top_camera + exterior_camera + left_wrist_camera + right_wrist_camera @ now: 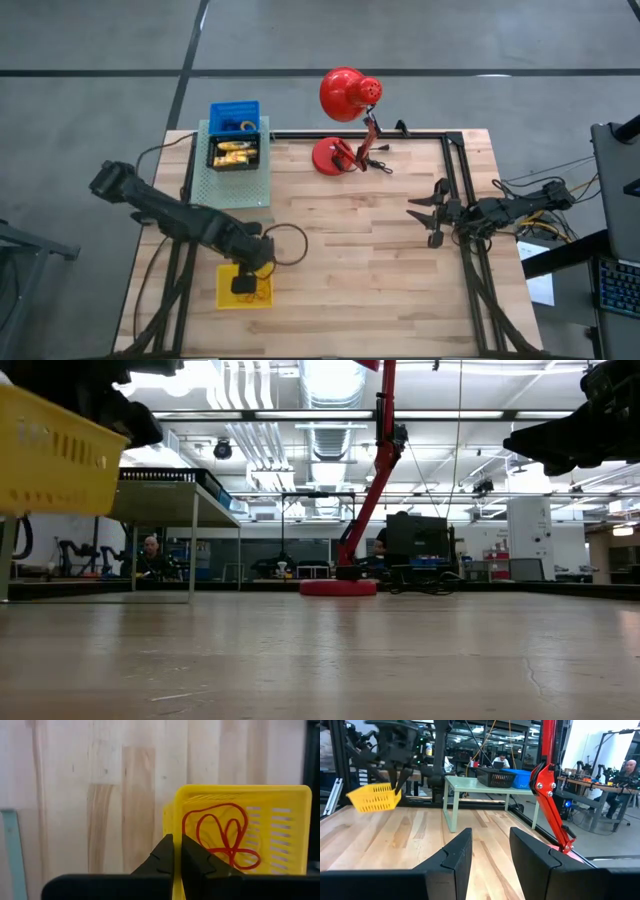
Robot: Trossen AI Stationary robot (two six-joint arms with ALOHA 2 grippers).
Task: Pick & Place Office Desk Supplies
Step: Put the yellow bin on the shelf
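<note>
Pale wooden surface [350, 260] carries one red lamp [345, 110] and one green stand [235, 185] bearing two baskets; the left gripper [176, 851], jaws pinched on the rim of one yellow basket [280, 820] holding several red rubber bands [220, 832], has it lifted clear, and should carry it level to avoid spilling. Right gripper [490, 850] waits, jaws apart, holding nothing.

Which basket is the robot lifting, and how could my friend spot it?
Start at the wooden table, then find the left claw near its front left edge. It is shut on the rim of a small yellow slotted plastic basket, lifted off the table. Unlike the blue and black baskets, it holds looped red rubber bands.
</note>
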